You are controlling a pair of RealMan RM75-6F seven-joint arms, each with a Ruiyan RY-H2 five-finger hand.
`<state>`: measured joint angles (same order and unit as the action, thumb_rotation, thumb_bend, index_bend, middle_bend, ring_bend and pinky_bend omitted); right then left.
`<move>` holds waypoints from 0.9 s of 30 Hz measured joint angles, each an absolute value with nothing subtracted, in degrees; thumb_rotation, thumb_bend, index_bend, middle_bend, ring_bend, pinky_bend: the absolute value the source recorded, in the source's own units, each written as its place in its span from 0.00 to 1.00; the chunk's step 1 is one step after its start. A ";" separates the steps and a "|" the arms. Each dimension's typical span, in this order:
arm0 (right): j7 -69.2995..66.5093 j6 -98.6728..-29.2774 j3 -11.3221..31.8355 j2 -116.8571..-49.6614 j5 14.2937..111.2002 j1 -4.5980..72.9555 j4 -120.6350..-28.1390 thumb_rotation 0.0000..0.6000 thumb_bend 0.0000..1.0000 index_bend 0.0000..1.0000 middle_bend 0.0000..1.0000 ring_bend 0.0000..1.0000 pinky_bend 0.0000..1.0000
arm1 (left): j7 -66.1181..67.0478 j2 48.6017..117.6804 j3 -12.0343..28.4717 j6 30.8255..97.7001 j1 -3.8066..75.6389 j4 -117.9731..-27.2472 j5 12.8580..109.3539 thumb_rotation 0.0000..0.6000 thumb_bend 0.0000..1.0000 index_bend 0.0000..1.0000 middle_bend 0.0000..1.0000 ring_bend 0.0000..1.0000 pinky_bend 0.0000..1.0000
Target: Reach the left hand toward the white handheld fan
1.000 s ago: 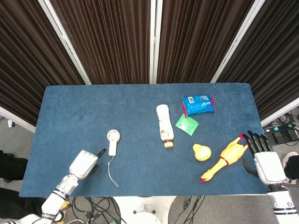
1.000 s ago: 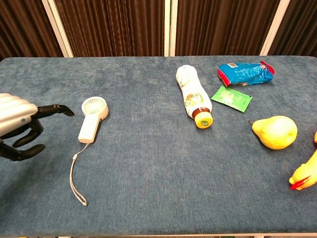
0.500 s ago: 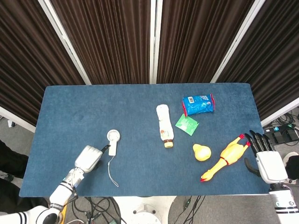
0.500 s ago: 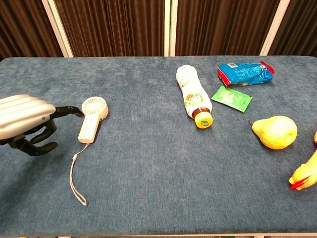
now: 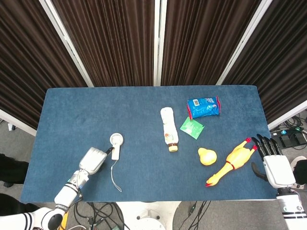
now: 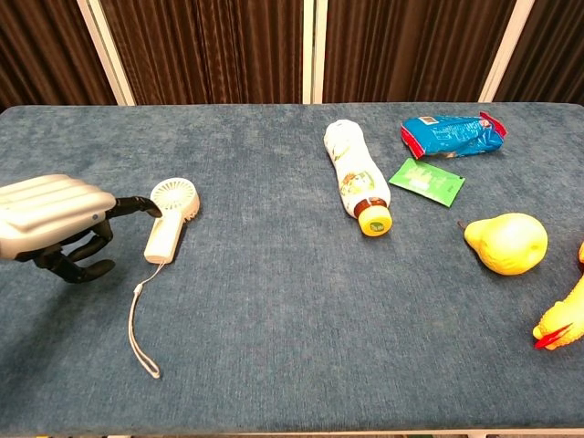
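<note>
The left hand (image 6: 55, 224) has been brought closer to the white fan (image 6: 168, 219) lying near the table's (image 6: 292, 328) front left; fingers apart, nothing held, reach nearly complete.

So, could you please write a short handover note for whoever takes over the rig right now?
Left hand: empty, fingers apart, over the table's near left part, one dark fingertip right beside the white handheld fan; contact cannot be told.
Right hand: empty, fingers spread, at the table's right edge by the rubber chicken.
Fan: lying flat, round head toward the far side, wrist cord trailing toward the near edge.
Done: the reach is nearly finished.
Left: close the last gap so the fingers come around the fan's handle; nothing is gripped yet.
</note>
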<state>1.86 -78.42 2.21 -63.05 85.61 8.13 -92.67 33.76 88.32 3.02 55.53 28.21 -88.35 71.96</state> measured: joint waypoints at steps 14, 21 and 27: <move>1.09 -77.53 2.30 -63.18 84.64 8.32 -91.84 1.00 0.34 0.00 0.00 0.00 0.00 | 34.53 88.85 2.60 56.25 29.93 -88.45 70.16 1.00 0.41 0.15 0.80 0.83 0.87; 0.91 -77.60 2.36 -63.03 84.49 8.27 -91.85 1.00 0.34 0.00 0.00 0.00 0.00 | 34.98 89.33 2.25 55.96 30.66 -88.05 68.70 1.00 0.41 0.15 0.80 0.83 0.87; 0.72 -77.51 2.24 -63.17 84.53 8.25 -91.47 1.00 0.34 0.00 0.00 0.00 0.00 | 34.57 89.22 1.88 55.74 30.93 -88.07 67.49 1.00 0.41 0.16 0.80 0.83 0.87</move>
